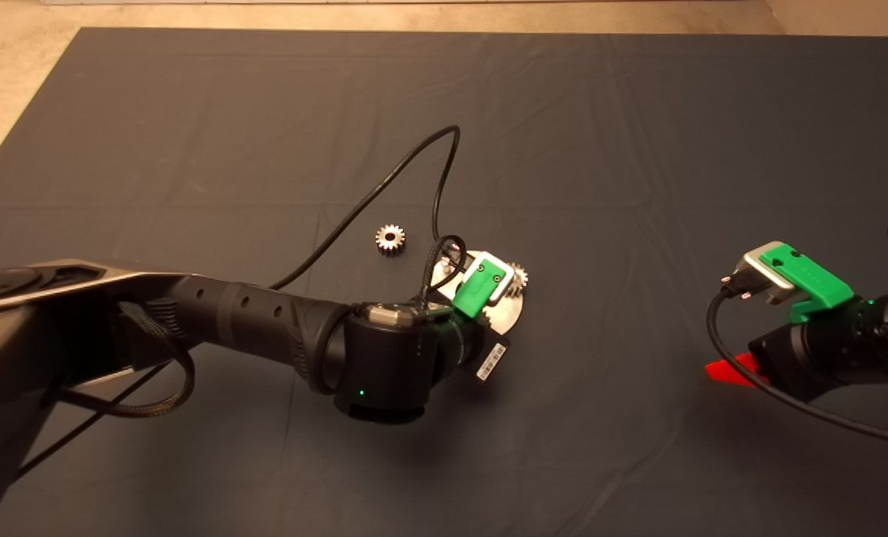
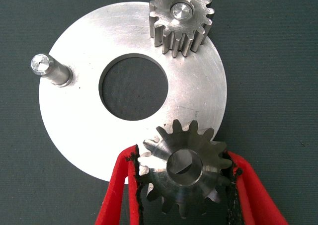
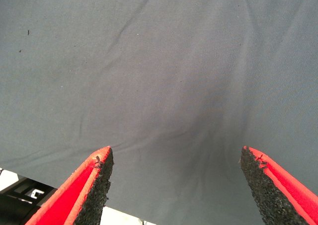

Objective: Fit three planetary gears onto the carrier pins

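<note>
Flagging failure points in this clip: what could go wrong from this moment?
The gear held by the left gripper shows the pin off-centre in its bore, so it may jam or tilt rather than seat. It sits near the plate rim; pushing down could tip or slide the plate. The loose gear lies near the arm's cable, which could drag it.

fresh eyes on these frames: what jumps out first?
The left gripper over the round silver plate, its red fingers clamped on a small steel gear just above one pin. One gear already sits on a pin at the plate's edge, one pin stands bare, and a third gear lies loose on the dark mat beside the plate. The right gripper waits open over bare mat at the right.
</note>
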Motion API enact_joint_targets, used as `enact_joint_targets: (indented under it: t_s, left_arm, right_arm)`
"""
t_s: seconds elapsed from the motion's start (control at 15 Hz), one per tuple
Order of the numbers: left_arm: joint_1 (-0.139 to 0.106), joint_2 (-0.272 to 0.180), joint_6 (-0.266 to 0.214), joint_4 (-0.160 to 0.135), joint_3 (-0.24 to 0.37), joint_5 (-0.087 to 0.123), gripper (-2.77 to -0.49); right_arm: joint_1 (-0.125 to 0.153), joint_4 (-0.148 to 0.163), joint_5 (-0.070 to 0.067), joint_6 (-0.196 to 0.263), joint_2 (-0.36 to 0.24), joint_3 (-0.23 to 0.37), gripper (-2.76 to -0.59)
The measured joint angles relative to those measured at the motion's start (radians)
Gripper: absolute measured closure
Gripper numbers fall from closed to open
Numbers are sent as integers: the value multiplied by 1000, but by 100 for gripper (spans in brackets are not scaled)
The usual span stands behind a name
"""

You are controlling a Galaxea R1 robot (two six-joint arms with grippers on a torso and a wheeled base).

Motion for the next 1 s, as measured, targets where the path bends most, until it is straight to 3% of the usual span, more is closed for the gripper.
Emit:
enact_joint_targets:
  t_s: [1.0]
  left_arm:
    - [0, -1, 3, 3, 2, 0, -71]
  right_arm:
    - [0, 0, -1, -4, -14, 0, -189]
